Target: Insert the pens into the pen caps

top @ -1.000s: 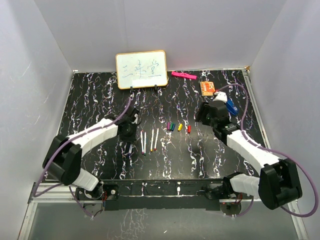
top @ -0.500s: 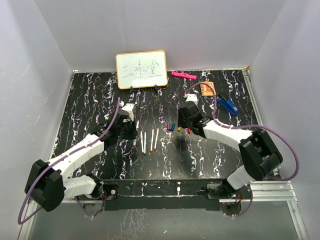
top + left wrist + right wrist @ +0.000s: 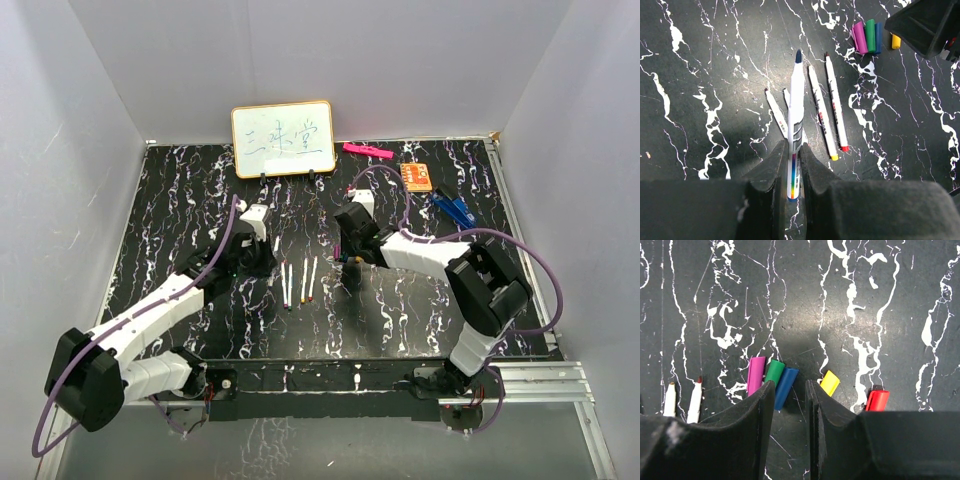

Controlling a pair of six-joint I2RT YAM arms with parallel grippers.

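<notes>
Progress first: nothing is capped yet, so all the inserting is still to do.

Top camera: the left gripper (image 3: 262, 262) sits just left of the loose pens (image 3: 303, 280) on the black marbled table (image 3: 180, 200). The right gripper (image 3: 345, 252) is down just right of them. I can't count small stuff from up there. Along the back are a whiteboard (image 3: 283, 139), a pink bar (image 3: 366, 151), an orange board (image 3: 417, 177) and a blue clip (image 3: 455, 208), all well apart from the action.

Left wrist camera: the left gripper is clamped on the held pen (image 3: 796, 90) near its striped tail, dark blue tip pointing away, and it looks lifted off the table. Under and beside it are four more: a yellow-ended pen (image 3: 821, 115), a red-ended pen (image 3: 836, 105), a third pen (image 3: 775, 112), and one mostly hidden behind the held one. That makes five pens, all bare-tipped.

Right wrist camera: the pen caps (image 3: 774, 372) come to five, one of each colour. The purple cap (image 3: 756, 375), green one and blue cap (image 3: 787, 380) are bunched together and touching. The yellow cap (image 3: 829, 382) lies just beside the right finger, and the red cap (image 3: 877, 400) is further right. All are lying on the table with no pen in them. The right gripper's fingers stand narrowly apart around the near end of the blue cap. Table shows beside the cap, so it isn't pinched.

My guess is blue pen into blue cap comes first, then four more pairs.
</notes>
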